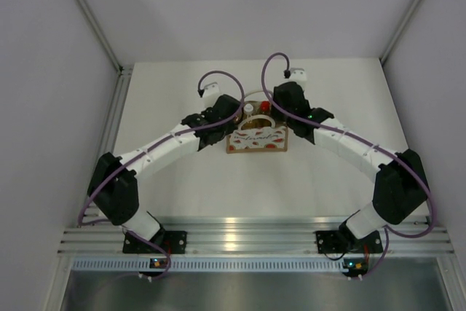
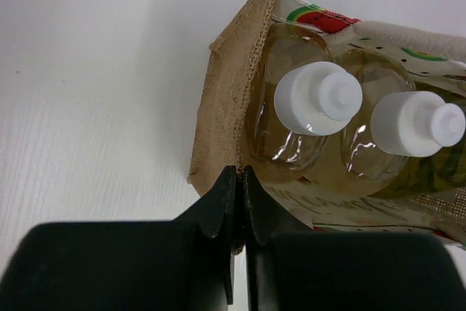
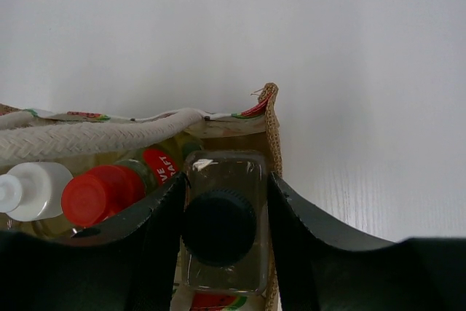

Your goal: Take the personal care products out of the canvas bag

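Note:
The canvas bag stands mid-table with its white-and-red front facing the arms. My left gripper is shut on the bag's tan left side edge. Beside it, inside the bag, stand two amber bottles with white caps. My right gripper reaches into the bag's right end. Its fingers are open at the sides of the clear bottle with the dark grey cap, the right finger against the bag wall. The yellow bottle with the red cap stands just left of it.
A white rope handle lies across the bag's top over the bottles. White table surrounds the bag. Grey walls enclose the sides and back, and an aluminium rail runs along the near edge.

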Motion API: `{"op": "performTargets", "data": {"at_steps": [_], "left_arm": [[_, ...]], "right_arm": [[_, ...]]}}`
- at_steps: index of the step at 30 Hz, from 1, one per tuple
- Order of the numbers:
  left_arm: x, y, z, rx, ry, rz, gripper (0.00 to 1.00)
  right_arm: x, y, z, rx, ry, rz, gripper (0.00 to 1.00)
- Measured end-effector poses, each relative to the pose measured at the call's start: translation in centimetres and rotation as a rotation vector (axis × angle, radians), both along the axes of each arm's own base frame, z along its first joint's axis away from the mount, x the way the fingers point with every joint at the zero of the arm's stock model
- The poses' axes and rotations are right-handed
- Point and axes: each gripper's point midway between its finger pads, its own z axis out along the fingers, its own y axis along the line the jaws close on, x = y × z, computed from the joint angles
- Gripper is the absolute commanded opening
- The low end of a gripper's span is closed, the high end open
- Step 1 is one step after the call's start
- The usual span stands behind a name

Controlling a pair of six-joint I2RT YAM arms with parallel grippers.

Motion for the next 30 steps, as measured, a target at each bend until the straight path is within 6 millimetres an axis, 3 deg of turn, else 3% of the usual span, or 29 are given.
{"op": "performTargets", "data": {"at_steps": [30], "left_arm": [[-0.44,-0.62,-1.14,-0.166,-0.134,0.085,0.0]], "right_arm": [[-0.26,0.08,-0.45,-0.057,0.044,-0.004,0.51]]}}
